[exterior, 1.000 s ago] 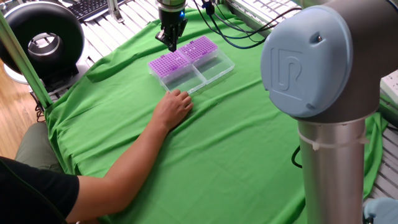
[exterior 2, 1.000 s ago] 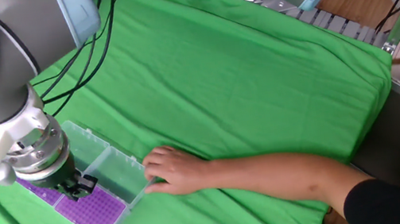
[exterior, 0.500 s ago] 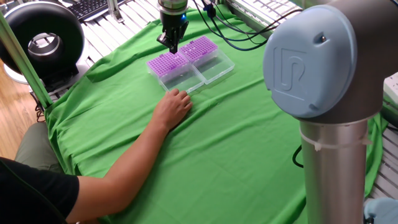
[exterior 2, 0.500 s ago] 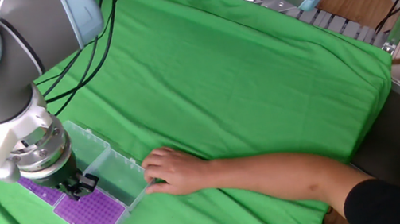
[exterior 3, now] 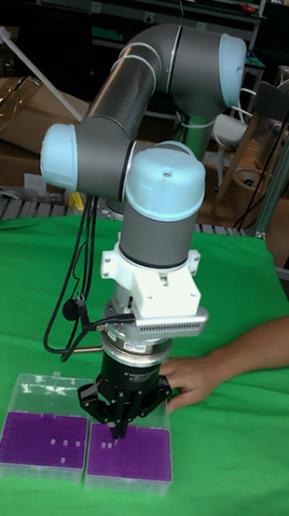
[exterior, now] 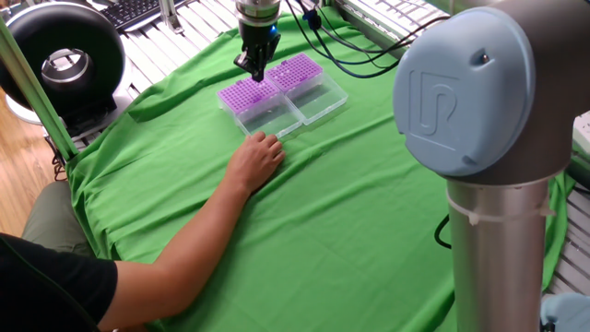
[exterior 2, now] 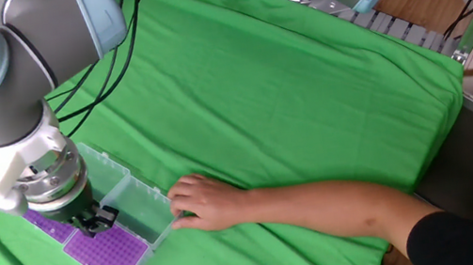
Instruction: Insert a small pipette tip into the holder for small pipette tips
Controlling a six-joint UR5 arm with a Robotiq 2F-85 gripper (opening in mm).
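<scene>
The gripper (exterior 3: 119, 432) hangs nose-down over the purple tip rack (exterior 3: 130, 455) that sits nearer the person's hand (exterior 3: 194, 375). In the tall fixed view its two fingers converge to a narrow point directly above the rack's purple grid; whether they pinch a small pipette tip cannot be told, since the tip itself is too small to make out between them. A second purple tip rack (exterior 3: 41, 437) lies at 9 o'clock from the first, touching it, with a few pale tips standing in its holes.

In one fixed view the gripper (exterior: 255, 68) sits at 12 o'clock from the near rack (exterior: 249, 94), with the other rack (exterior: 295, 73) at 3 o'clock from it. Compared with a second earlier, the wrist has sunk slightly and drifted a little toward 3 o'clock, and the big arm joint in the foreground has shifted a touch to the right.

In the other fixed view the hand (exterior 2: 205, 201) rests flat on the green cloth (exterior 2: 288, 96), fingertips touching the clear open lid (exterior 2: 139, 205), unmoved since earlier.
</scene>
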